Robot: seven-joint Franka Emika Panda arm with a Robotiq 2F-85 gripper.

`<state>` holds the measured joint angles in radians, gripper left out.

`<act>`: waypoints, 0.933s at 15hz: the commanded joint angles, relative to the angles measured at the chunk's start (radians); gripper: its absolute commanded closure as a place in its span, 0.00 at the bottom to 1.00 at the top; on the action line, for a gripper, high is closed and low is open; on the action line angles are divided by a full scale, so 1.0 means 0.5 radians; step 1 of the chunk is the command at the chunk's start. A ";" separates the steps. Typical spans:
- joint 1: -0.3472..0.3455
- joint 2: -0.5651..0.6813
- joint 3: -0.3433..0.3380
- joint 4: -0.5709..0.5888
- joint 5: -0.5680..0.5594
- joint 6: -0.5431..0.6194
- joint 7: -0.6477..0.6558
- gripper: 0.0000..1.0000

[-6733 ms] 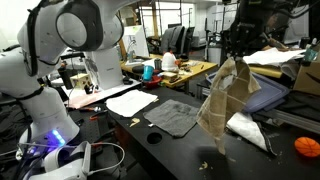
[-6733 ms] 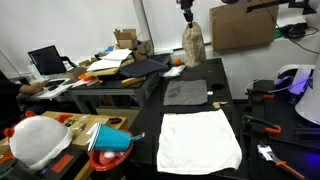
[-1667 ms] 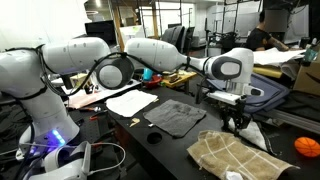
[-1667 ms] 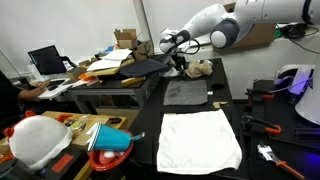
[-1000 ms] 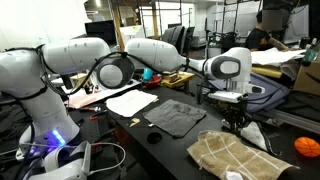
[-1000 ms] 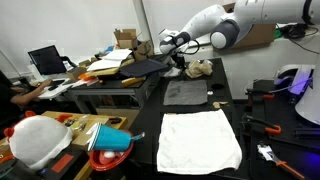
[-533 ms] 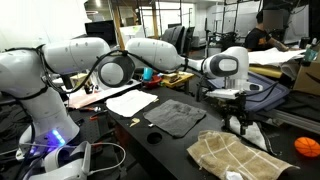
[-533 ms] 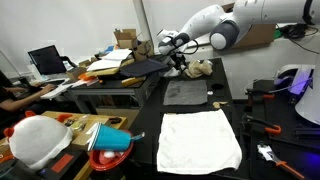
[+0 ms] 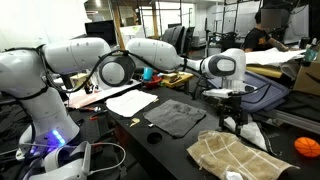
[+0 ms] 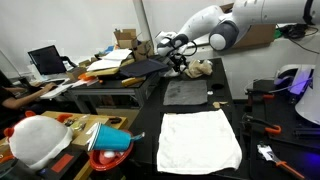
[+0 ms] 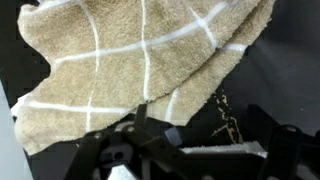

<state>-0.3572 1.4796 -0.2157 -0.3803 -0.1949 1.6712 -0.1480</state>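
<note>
A tan towel with white grid lines (image 9: 236, 158) lies partly folded on the black table, seen in both exterior views (image 10: 202, 69). My gripper (image 9: 233, 124) hangs just above its far edge, jaws spread, with nothing between them (image 10: 180, 66). In the wrist view the towel (image 11: 130, 70) fills the upper picture. The gripper (image 11: 205, 142) enters from the bottom, and its dark fingers (image 11: 108, 150) stand wide apart over the bare black tabletop beside the towel's corner.
A grey cloth (image 9: 172, 118) (image 10: 185, 92) lies mid-table and a white towel (image 10: 200, 140) beyond it. A crumpled white cloth (image 9: 252, 131) sits beside the gripper. An orange ball (image 9: 306, 147) rests at the table's end. Cluttered desks (image 10: 110, 70) flank the table.
The jaws have spread apart over the last few seconds and let go of the tan towel, which now lies partly folded on the table. The gripper has moved down.
</note>
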 commanded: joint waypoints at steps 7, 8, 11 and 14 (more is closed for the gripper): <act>-0.008 0.004 -0.083 -0.013 -0.086 -0.051 0.260 0.00; -0.005 0.004 -0.090 -0.016 -0.101 -0.044 0.285 0.00; 0.006 0.004 -0.115 -0.026 -0.145 -0.001 0.355 0.26; 0.012 0.004 -0.125 -0.024 -0.174 0.021 0.399 0.49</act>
<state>-0.3627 1.4816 -0.2587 -0.3873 -0.2603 1.6648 0.0129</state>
